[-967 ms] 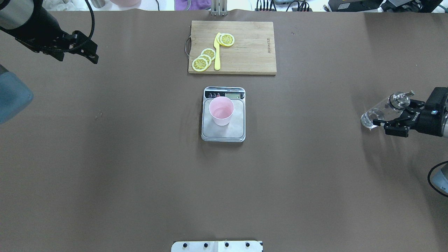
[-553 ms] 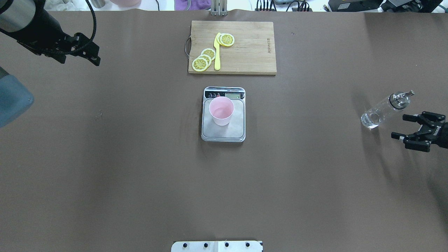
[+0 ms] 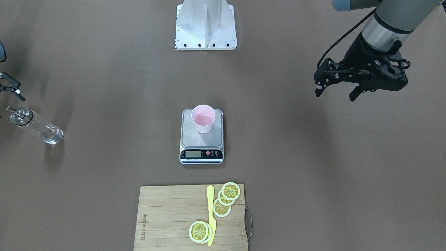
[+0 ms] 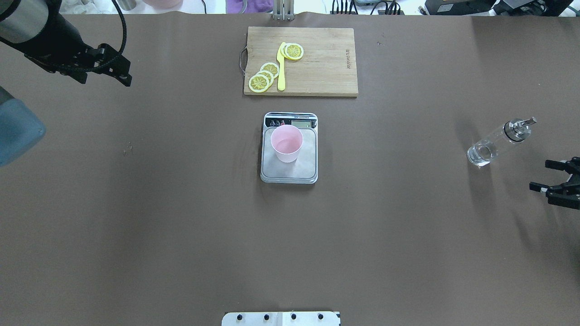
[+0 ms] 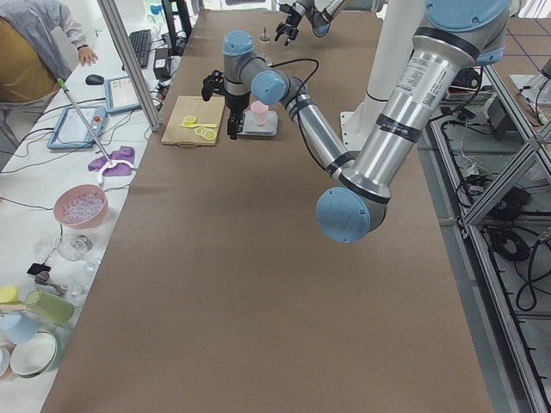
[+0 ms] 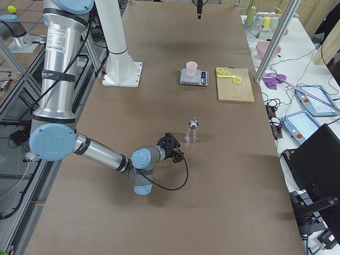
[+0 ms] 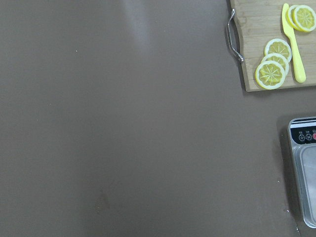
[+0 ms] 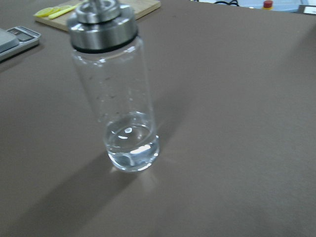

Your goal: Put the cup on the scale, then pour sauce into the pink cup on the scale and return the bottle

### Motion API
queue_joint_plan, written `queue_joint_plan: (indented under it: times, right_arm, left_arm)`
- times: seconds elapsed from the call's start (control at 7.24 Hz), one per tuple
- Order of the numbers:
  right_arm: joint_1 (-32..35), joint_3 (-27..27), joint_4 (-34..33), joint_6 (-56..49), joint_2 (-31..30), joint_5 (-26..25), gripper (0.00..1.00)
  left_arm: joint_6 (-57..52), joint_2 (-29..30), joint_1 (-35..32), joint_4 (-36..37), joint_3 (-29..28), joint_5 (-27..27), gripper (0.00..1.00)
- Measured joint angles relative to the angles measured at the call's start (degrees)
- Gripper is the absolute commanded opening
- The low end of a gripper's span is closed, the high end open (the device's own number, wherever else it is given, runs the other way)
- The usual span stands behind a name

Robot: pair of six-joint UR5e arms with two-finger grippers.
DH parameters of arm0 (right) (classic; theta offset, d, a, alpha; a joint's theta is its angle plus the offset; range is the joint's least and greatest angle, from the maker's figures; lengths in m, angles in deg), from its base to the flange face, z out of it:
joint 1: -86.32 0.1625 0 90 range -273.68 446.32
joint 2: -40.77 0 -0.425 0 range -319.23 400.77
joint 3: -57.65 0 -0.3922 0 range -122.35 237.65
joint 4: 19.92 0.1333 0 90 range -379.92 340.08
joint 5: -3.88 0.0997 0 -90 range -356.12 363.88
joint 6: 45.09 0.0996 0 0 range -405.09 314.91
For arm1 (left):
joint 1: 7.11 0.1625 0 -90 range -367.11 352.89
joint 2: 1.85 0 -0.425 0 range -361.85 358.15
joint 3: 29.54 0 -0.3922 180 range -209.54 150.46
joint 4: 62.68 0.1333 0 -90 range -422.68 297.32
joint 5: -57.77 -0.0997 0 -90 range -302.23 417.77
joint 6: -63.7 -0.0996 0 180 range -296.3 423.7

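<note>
Overhead exterior view: the right gripper (image 4: 540, 174) hangs released, jaws spread, near the upright bottle (image 4: 496, 145) but not touching it. Mid-table, the cup (image 4: 286, 142) stands on the scale (image 4: 290, 174). Farther off, the left gripper (image 4: 127, 72) hovers with its jaws apart, holding nothing.

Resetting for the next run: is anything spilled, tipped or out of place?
Nothing stands out. The cup stands upright on the scale. The bottle stands upright on the table, clear of the open right gripper. No spill shows.
</note>
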Motion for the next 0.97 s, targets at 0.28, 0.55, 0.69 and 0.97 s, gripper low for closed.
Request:
queue_joint_plan:
  times: [0.28, 0.55, 0.69, 0.97]
  right_arm:
    - [4.45, -2.37, -4.02, 1.77, 0.6, 0.72, 0.99]
    - [9.91, -2.52, -11.96, 2.77, 3.29, 5.39, 0.99]
    - [13.73, -2.44, -16.7, 2.62, 5.3, 9.84, 1.0]
    - [19.13, -2.24, -23.47, 2.12, 7.72, 15.23, 1.0]
  left_arm:
    - [0.38, -0.04, 0.18, -0.03, 0.01, 0.06, 0.97]
    - [0.44, -0.16, 0.38, -0.09, -0.06, 0.11, 0.97]
    - [0.41, -0.27, 0.45, -0.11, -0.19, 0.05, 0.97]
    - [-0.22, -0.89, 0.5, -0.14, -0.52, -0.14, 0.97]
